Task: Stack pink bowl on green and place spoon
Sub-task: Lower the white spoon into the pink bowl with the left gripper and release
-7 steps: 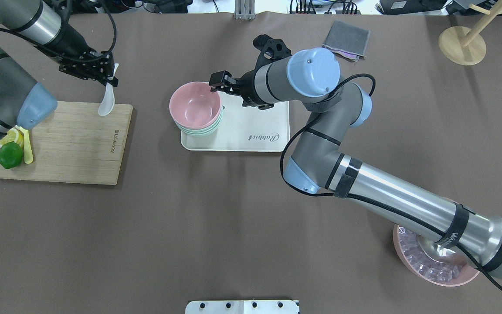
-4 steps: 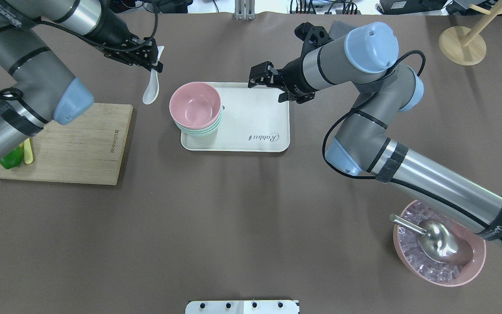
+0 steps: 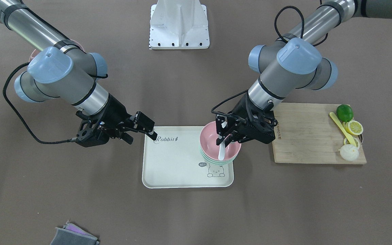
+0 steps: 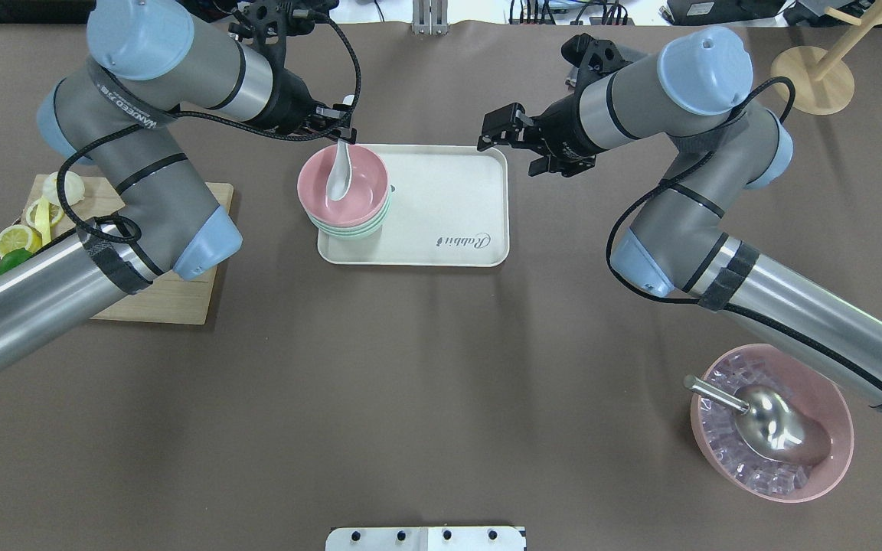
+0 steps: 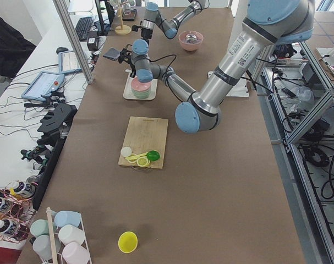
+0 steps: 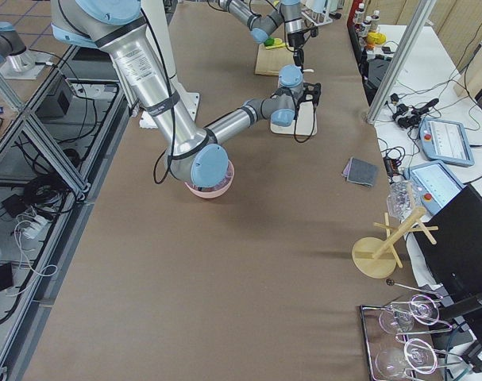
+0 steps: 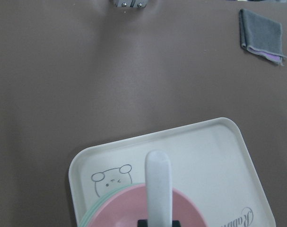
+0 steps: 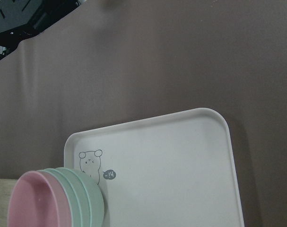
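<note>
Left gripper (image 4: 339,139) pinches the handle of the white, glossy soup spoon (image 4: 338,177), jaws narrow on it, and hangs it scoop-down inside the round pink bowl (image 4: 364,195). Whether the scoop touches the bowl's floor I cannot tell.

The pink bowl is already nested on the stack of pale green bowls (image 4: 353,232). On the overhead clock, the stack sits at the 9 o'clock end of the cream rectangular tray with the bear drawing (image 4: 449,214). So stacking looks done, and setting the spoon down is the step in hand.

To do it well, I would:
- lower until the scoop bears on the bowl's floor;
- let the handle lean on the rim toward 12 o'clock;
- part the jaws only a little and lift straight up.

A release from height may make the spoon bounce, and a sideways pull-off could nudge the stack, which stands close to the tray's edge.

Right gripper (image 4: 514,145) is spread wide and empty by the tray's 1 o'clock corner, well apart from the bowls. A bamboo cutting board (image 3: 305,136) lies at 9 o'clock from the tray.
</note>
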